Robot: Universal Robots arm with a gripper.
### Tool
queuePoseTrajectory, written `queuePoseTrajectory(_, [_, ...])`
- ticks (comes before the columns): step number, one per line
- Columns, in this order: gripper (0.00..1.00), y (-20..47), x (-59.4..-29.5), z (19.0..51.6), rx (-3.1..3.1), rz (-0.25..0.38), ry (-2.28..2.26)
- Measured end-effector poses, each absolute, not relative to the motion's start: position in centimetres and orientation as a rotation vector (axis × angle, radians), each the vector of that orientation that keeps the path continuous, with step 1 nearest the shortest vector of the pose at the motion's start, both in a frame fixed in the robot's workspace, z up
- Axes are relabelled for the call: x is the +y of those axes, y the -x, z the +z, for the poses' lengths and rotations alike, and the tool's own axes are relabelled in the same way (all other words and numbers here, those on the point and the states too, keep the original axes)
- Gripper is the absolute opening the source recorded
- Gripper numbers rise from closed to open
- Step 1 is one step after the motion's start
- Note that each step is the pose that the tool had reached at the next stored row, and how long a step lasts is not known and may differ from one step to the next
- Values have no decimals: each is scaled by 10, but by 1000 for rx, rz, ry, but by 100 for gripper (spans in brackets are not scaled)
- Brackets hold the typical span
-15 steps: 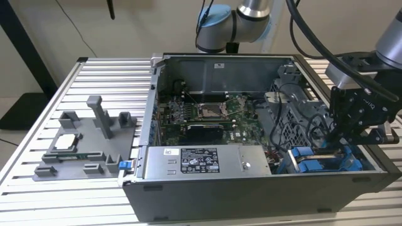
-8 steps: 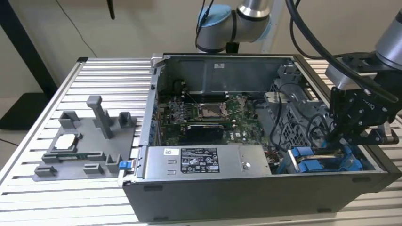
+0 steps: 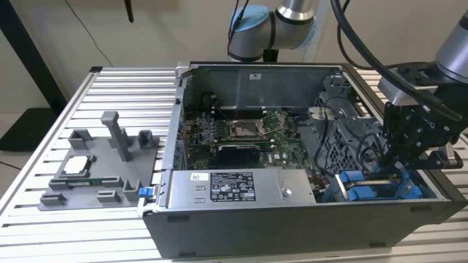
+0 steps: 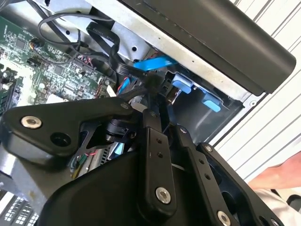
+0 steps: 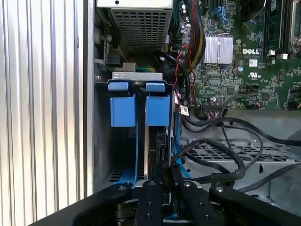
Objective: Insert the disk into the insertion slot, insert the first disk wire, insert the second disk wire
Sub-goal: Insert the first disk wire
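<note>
Your gripper (image 5: 162, 172), fingers pinched together, hovers just beside the disk (image 5: 123, 110), which sits in the insertion slot (image 5: 101, 141); black wires (image 5: 225, 160) loop near the disk.

Slatted table (image 3: 124, 87): computer case (image 3: 292, 230); grey fixture (image 3: 102, 170)

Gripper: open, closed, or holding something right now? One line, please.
Gripper: cannot be told; it sits close to the blue fittings of the drive cage.

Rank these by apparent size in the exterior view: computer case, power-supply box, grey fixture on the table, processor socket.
Largest: computer case.
Next: grey fixture and power-supply box, too alike to rank.
Smallest: processor socket.
</note>
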State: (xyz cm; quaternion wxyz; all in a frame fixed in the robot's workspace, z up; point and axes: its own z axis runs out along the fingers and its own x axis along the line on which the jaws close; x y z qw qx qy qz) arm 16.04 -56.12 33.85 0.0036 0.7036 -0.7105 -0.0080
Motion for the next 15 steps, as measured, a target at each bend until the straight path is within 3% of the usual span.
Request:
queuePoseTrajectory(12, [0,-160,-561,329,-2232,-27,-2203])
queuePoseTrajectory(13, [100,-160,-561,330,-2231,-27,-2202])
queuePoseTrajectory(15, [100,-160,-561,332,-2231,-25,-2202])
